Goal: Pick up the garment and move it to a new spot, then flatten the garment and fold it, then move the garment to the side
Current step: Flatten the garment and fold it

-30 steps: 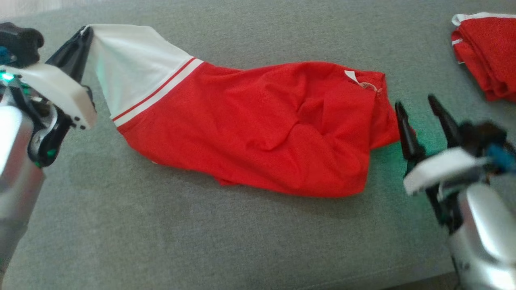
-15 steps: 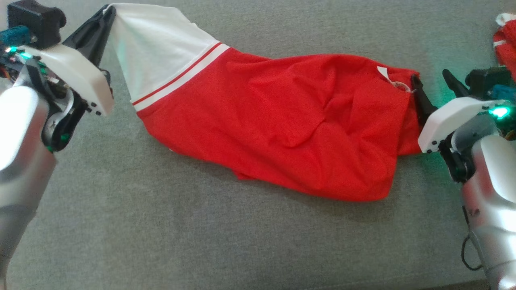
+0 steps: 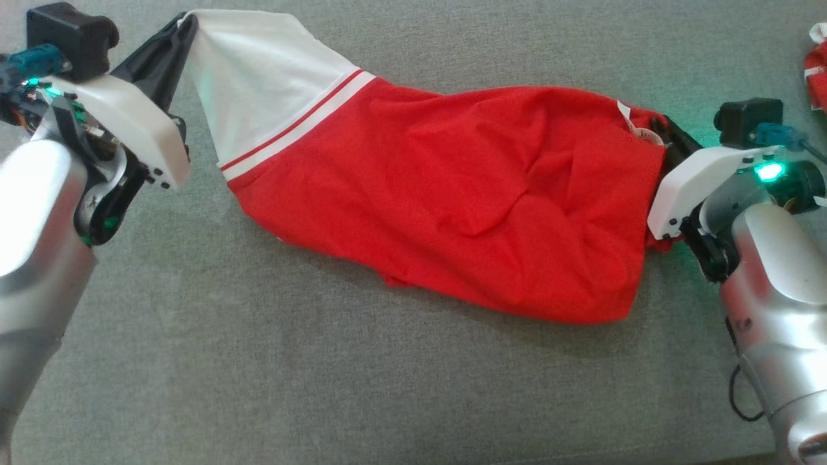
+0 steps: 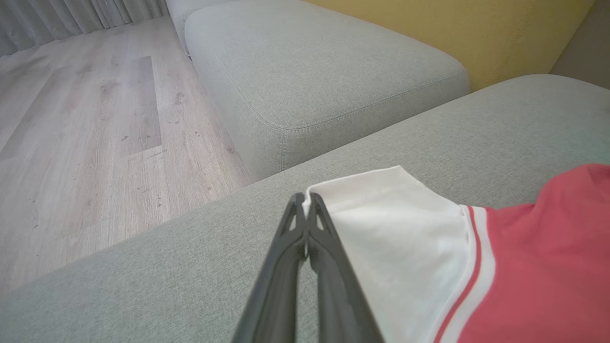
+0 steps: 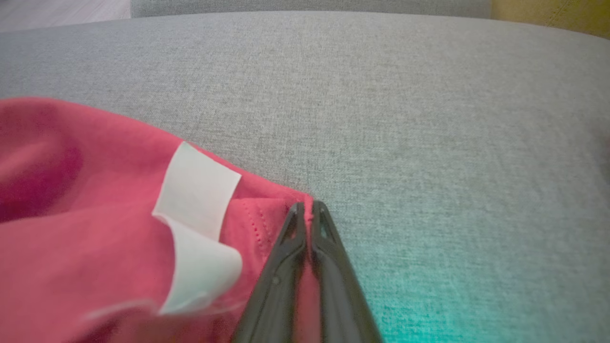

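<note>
Holding the red-and-white mesh garment point(image 3: 452, 206) at both ends, spread across the grey fabric sofa cushion point(image 3: 323, 387).
My right gripper point(image 3: 662, 126) is clenched on its red corner just beside the white label point(image 5: 195, 186); farther back, my left gripper point(image 3: 177, 29) is clamped on the white corner.

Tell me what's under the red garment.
Grey cushion shows all round the garment, which lies on it. Anything beneath the crumpled middle is covered. The left pincer and right pincer are shut on its two ends.
</note>
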### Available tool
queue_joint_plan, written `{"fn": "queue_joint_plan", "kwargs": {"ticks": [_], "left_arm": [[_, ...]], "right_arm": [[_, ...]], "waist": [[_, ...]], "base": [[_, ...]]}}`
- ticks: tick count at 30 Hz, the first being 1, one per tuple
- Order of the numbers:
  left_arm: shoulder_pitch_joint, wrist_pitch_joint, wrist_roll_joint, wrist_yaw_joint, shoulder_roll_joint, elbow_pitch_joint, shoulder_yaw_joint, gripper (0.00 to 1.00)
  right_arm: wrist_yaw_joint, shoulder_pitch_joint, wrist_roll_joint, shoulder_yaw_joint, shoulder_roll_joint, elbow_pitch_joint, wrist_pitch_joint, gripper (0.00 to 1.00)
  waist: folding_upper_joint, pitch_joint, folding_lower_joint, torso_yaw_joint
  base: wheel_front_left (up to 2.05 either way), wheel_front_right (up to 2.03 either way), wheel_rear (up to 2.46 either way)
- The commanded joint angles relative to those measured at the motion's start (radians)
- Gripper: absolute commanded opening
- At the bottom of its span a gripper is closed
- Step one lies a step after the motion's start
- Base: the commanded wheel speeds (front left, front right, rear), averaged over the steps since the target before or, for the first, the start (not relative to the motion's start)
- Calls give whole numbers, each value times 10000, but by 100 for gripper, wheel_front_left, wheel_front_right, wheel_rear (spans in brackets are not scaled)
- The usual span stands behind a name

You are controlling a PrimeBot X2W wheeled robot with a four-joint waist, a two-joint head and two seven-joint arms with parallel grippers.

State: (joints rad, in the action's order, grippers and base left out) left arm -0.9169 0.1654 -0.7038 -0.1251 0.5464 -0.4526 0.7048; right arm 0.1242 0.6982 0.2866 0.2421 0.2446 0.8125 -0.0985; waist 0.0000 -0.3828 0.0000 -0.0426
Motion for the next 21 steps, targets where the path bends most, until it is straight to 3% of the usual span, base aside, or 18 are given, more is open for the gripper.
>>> {"fn": "queue_joint_plan", "kwargs": {"ticks": [1,7,12,17,21], "left_arm": [[-514,-181,-6,-49,528,162,-426,0],[-735,-1492,616,-11,617,90,-390,0],[-1196,-3106,1377,275,608,-59,-507,0],[-1560,-3860,1734,478,627,-124,-681,0],[-1648,-4187,1899,672,625,255,-1014,0]], "right_arm": [[65,-24,89,258,94,48,-67,0],[65,344,-161,263,447,-211,1372,0],[65,728,-189,31,735,-667,2663,0],[65,1037,-301,-296,1127,-1248,3256,0],[65,919,-600,-814,1520,-2466,3476,0]], "waist": [[0,47,0,-9],[0,523,0,-85],[0,1259,0,-169],[0,1888,0,-241],[0,2480,0,-238]], "base": [[0,0,0],[0,0,0],[0,0,0],[0,0,0],[0,0,0]]}}
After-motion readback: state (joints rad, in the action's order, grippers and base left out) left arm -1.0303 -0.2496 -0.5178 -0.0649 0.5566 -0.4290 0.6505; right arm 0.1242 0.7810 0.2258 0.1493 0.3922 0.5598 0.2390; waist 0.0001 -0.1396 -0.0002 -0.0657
